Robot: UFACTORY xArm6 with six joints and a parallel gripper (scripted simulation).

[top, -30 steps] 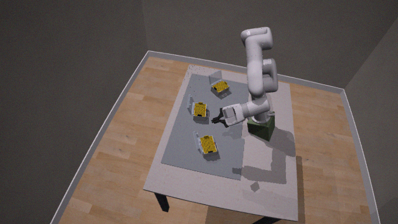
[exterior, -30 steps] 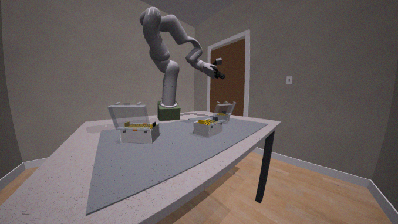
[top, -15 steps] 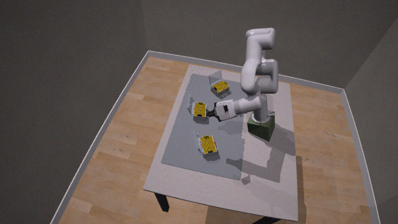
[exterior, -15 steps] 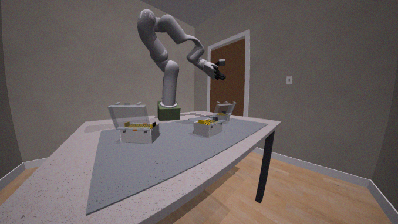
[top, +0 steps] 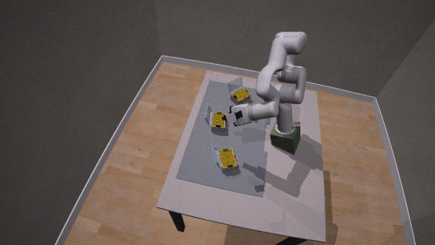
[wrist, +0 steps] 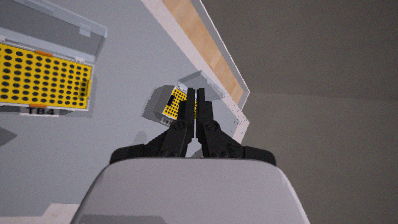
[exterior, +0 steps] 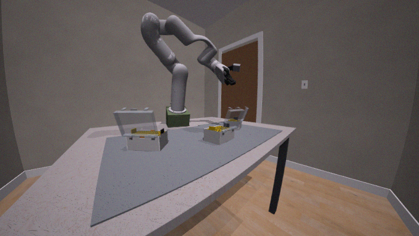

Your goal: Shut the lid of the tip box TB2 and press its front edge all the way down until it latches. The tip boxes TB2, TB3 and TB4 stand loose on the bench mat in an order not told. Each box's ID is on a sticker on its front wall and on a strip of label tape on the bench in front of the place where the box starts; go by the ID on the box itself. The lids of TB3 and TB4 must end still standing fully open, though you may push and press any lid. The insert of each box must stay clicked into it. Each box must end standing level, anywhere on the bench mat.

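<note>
Three white tip boxes with yellow inserts stand on the grey bench mat point(top: 221, 141), all with lids open: a far box point(top: 240, 93), a middle box point(top: 219, 119) and a near box point(top: 228, 158). My gripper point(top: 229, 119) point(exterior: 230, 81) is shut and empty. It hangs high above the mat, over the stretch between the middle and far boxes. In the wrist view, the shut fingers point down across a small, distant box point(wrist: 175, 102). A larger box point(wrist: 45, 75) at the upper left carries a sticker reading TB4. The other IDs are too small to read.
The arm's green base block point(top: 285, 138) stands on the table to the right of the mat. The table's edge runs just beyond the distant box in the wrist view, with wooden floor point(wrist: 205, 45) below. A brown door point(exterior: 241, 80) is behind the arm.
</note>
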